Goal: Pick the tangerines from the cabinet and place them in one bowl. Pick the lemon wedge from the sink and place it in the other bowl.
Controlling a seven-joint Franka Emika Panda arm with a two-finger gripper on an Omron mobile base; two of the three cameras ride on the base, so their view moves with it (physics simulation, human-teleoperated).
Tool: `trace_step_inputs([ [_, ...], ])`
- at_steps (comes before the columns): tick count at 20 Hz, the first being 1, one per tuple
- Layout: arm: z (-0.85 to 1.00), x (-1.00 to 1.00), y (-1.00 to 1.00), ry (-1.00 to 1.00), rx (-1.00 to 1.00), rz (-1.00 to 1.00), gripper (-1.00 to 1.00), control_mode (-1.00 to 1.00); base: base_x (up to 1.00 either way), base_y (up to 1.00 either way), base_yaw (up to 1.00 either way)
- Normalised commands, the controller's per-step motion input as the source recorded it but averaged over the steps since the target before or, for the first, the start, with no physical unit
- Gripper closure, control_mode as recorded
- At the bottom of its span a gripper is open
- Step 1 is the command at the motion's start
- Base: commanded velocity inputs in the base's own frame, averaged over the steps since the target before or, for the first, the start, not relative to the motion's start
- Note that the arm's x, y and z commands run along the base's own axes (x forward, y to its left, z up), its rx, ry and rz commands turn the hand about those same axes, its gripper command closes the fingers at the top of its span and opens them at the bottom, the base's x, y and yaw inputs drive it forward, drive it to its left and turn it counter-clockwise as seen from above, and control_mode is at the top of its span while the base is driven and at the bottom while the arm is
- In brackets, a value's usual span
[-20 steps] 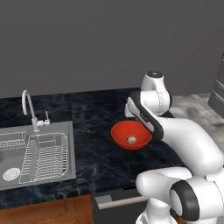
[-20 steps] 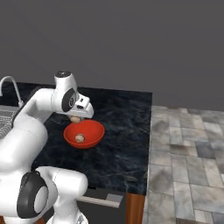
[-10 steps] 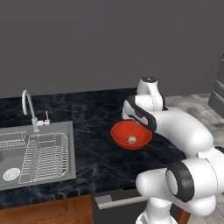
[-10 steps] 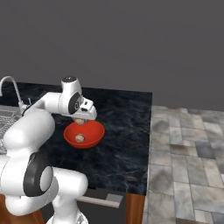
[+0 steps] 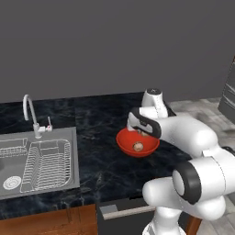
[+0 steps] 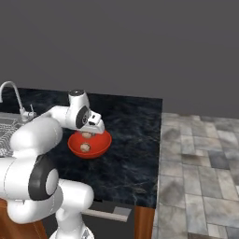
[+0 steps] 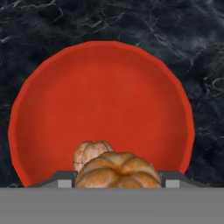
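Two tangerines matter here, and I walk down from the biggest thing to the smallest. My arm has swung in the last second: earlier the hand hung at the far rim of the red bowl [image 5: 137,142], and now it has turned and sits right above the bowl's middle, wrist folded down.

That bowl rests on the dark marble counter [image 5: 96,160], well apart from the sink [image 5: 36,160].

Next, the gripper [image 7: 118,175]: it is closed around the second tangerine [image 7: 118,171], held at a middling spread between its two small tips, directly over the red basin.

Smaller again in my hand view, the first tangerine [image 7: 89,152] already lies inside the bowl, seen just behind the one I carry; it also shows in the bowl's bottom from the left base view.

I judge this as the release step: the fruit is lined up, so opening the jaws should finish the tangerine half. One risk is that the dropped fruit strikes the resting one and rolls toward the rim.
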Motion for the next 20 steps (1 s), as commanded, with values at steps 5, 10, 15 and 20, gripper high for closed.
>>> trace_step_inputs([
  [5,-0.25,0.00,0.00,0.00,0.00,0.00,1.00,-1.00,0.00,0.00,0.00],
  [10,-0.24,0.00,0.00,0.00,0.00,0.00,1.00,-1.00,0.00,0.00,0.00],
  [15,-0.22,0.00,0.00,0.00,0.00,0.00,1.00,-1.00,0.00,0.00,0.00],
  [20,-0.24,0.00,0.00,0.00,0.00,0.00,1.00,-1.00,0.00,0.00,0.00],
])
